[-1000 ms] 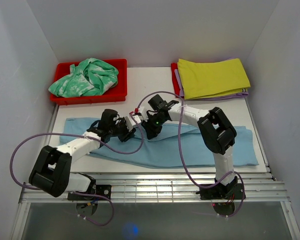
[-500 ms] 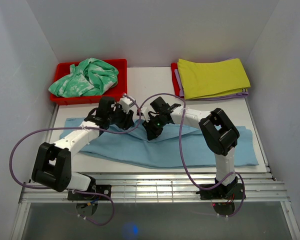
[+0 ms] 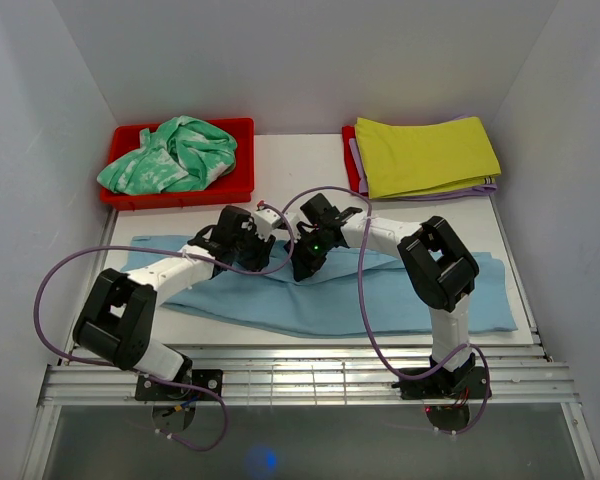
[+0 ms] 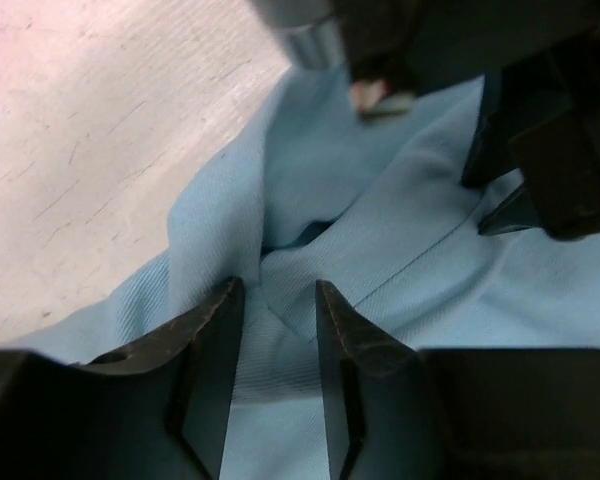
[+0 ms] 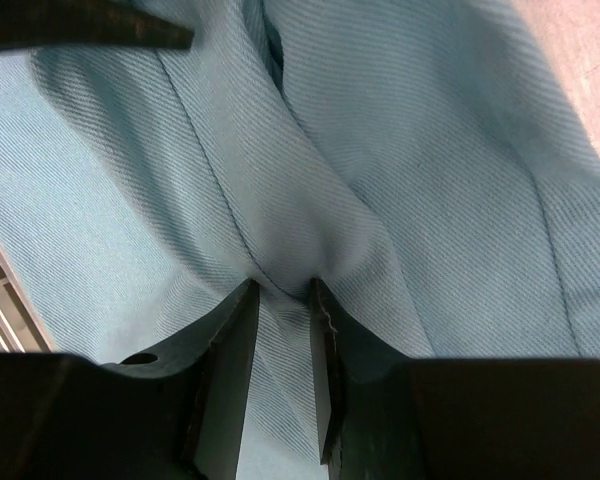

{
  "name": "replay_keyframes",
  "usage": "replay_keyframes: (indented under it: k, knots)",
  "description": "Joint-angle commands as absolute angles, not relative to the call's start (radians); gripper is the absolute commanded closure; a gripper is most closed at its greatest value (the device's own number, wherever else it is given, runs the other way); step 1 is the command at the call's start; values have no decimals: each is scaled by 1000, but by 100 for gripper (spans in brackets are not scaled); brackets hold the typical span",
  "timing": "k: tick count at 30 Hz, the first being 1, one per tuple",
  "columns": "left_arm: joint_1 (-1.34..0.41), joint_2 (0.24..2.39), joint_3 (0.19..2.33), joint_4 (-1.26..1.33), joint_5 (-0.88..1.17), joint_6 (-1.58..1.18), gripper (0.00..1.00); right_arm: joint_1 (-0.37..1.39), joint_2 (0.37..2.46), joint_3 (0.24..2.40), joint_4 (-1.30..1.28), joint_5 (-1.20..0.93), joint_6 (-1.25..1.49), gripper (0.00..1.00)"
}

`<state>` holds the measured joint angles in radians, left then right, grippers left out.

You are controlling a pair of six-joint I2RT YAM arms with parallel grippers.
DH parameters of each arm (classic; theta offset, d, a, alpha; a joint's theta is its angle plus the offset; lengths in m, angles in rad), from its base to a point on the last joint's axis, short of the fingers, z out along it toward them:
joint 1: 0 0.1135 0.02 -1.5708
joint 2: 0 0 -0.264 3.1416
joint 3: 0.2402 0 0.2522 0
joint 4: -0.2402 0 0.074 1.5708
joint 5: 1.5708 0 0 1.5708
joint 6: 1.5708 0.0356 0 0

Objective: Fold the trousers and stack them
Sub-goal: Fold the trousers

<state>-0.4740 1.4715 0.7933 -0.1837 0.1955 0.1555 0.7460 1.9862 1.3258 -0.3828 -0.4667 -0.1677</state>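
The light sky-blue trousers (image 3: 390,290) lie spread lengthwise across the table's front half. Both grippers meet at their back edge near the middle. My left gripper (image 3: 267,235) has its jaws narrowly apart, closing on a raised fold of the blue cloth (image 4: 280,330); its tips show in the left wrist view (image 4: 277,290). My right gripper (image 3: 302,262) is partly open around a bunched ridge of the same cloth (image 5: 290,230), its tips showing in the right wrist view (image 5: 283,285). The right gripper's black body (image 4: 550,150) shows close in front of the left one.
A red bin (image 3: 180,195) at the back left holds a mint-green-and-white garment (image 3: 175,155). A yellow-green cloth (image 3: 425,155) lies folded on a stack at the back right. White walls close in both sides. A metal rail (image 3: 300,375) runs along the near edge.
My left arm has moved only a little, staying near the trousers' back edge beside the right gripper. The right gripper has stayed almost still.
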Motion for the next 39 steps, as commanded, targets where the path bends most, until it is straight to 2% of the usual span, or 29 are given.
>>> replay_keyframes:
  k: [1, 5, 6, 10, 22, 24, 26, 27, 29, 30, 31, 33, 36, 38, 39]
  knots:
    - [-479, 1460, 773, -218, 79, 182, 57, 755, 2005, 1328, -408, -463, -152, 67]
    - [-479, 1470, 785, -253, 16, 204, 67, 756, 2013, 1330, -416, -454, -153, 67]
    - [-479, 1465, 790, -259, 14, 207, 77, 755, 2016, 1331, -420, -453, -153, 67]
    - [-477, 1410, 834, -276, 49, 212, 100, 755, 2029, 1342, -443, -419, -150, 67]
    - [-465, 1331, 956, -281, 123, 161, 100, 755, 2051, 1351, -463, -405, -150, 66]
    - [-453, 1338, 962, -284, 133, 128, 100, 755, 2049, 1353, -463, -400, -149, 66]
    - [-425, 1348, 962, -272, 111, 86, 100, 755, 2039, 1359, -463, -387, -149, 61]
    - [-413, 1348, 963, -267, 104, 68, 84, 753, 2033, 1361, -463, -380, -150, 58]
    - [-368, 1345, 963, -246, 101, 26, 69, 741, 1997, 1373, -468, -361, -152, 51]
    - [-354, 1335, 965, -236, 94, 11, 56, 718, 1967, 1377, -468, -351, -161, 41]
    - [-339, 1328, 963, -236, 94, 11, 51, 706, 1967, 1382, -472, -344, -172, 41]
    - [-304, 1318, 972, -236, 113, 11, 49, 669, 1921, 1411, -489, -330, -196, 36]
    - [-276, 1299, 988, -253, 159, 11, 46, 553, 1867, 1483, -578, -342, -271, 19]
    - [-275, 1287, 986, -276, 227, 38, 46, 497, 1829, 1515, -642, -354, -345, 4]
    - [-275, 1284, 982, -288, 239, 46, 45, 435, 1815, 1534, -711, -373, -371, 5]
